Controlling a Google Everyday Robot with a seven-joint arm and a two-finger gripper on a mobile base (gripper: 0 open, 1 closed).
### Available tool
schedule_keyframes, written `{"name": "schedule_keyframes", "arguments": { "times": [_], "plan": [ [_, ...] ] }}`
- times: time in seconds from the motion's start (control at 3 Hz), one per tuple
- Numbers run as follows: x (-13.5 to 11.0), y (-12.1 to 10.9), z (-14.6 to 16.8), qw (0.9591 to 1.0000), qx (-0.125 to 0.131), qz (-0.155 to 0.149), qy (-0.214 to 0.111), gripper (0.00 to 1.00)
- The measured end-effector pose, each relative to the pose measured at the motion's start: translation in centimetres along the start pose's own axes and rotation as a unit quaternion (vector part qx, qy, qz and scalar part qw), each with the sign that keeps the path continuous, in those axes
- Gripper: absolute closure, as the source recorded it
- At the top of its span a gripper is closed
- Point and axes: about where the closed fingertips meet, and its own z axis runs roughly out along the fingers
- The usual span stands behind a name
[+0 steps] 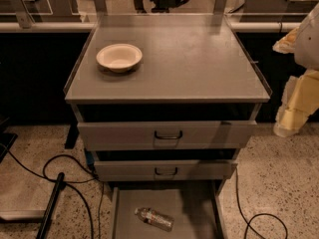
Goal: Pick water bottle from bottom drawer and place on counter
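Note:
The water bottle (pixel 154 218), small and clear with a pale label, lies on its side on the floor of the open bottom drawer (pixel 197 218), left of the middle. The counter (pixel 199 63) is the broad grey cabinet top above it. My arm hangs at the right edge of the view, beside the cabinet's right side. The gripper (pixel 288 123) points down well above the height of the counter, far above and to the right of the bottle, and holds nothing that I can see.
A cream bowl (pixel 119 57) stands on the counter's left side. Two handled grey drawers, the upper (pixel 168 134) and the lower (pixel 166 171), sit slightly pulled out above the bottom one. Black cables (pixel 60 176) and a dark bar lie on the speckled floor to the left; another cable lies to the right.

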Motion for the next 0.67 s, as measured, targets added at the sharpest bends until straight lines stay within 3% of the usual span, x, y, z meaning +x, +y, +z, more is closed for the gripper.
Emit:
{"name": "schedule_keyframes", "arguments": {
  "times": [0.33, 0.67],
  "plan": [
    [0.0, 0.0, 0.0, 1.0, 0.0, 0.0, 0.0, 0.0],
    [0.1, 1.5, 1.9, 0.9999, -0.003, 0.013, -0.006, 0.0]
  ]
}}
